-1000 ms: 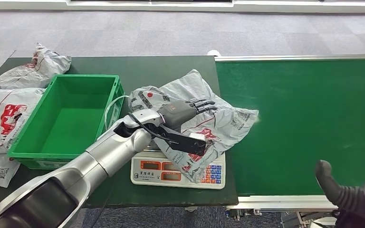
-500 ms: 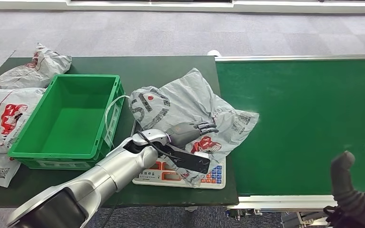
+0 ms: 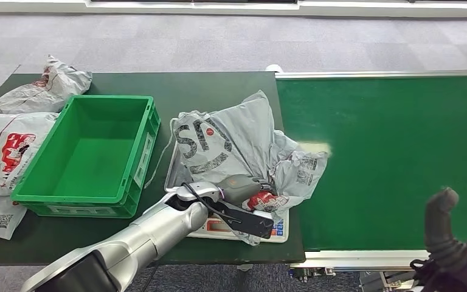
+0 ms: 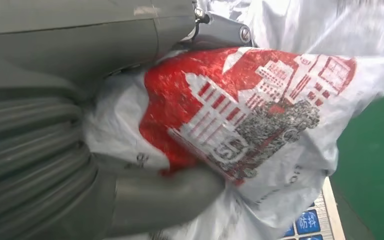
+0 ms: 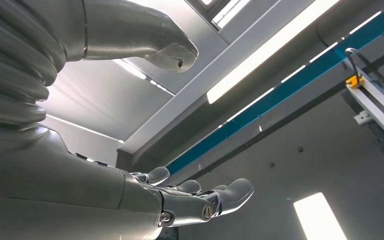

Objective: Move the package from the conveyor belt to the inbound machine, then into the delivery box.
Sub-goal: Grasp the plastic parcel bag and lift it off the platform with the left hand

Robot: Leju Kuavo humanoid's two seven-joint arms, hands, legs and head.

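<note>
The grey plastic package [image 3: 237,140], printed in red and black, lies crumpled on the white scale [image 3: 273,230] between crate and belt. My left hand [image 3: 240,188] grips its near edge, with the bag bunched up around the fingers. In the left wrist view the red-printed package [image 4: 250,115] is pinched between the thumb and fingers of the left hand [image 4: 55,150]. My right hand [image 3: 447,243] hovers low at the belt's near right corner, holding nothing. The right wrist view shows the right hand [image 5: 130,200] with fingers spread, facing the ceiling.
An empty green crate [image 3: 106,98] stands left of the scale on the dark table. Other grey packages [image 3: 12,146] lie at the table's far left. The green conveyor belt [image 3: 395,152] runs to the right. Scale keys [image 4: 307,222] show under the bag.
My left hand has drawn back toward me and closed on the package's near part. The bag has bunched up and still overhangs the belt edge. The right hand shifted slightly right.
</note>
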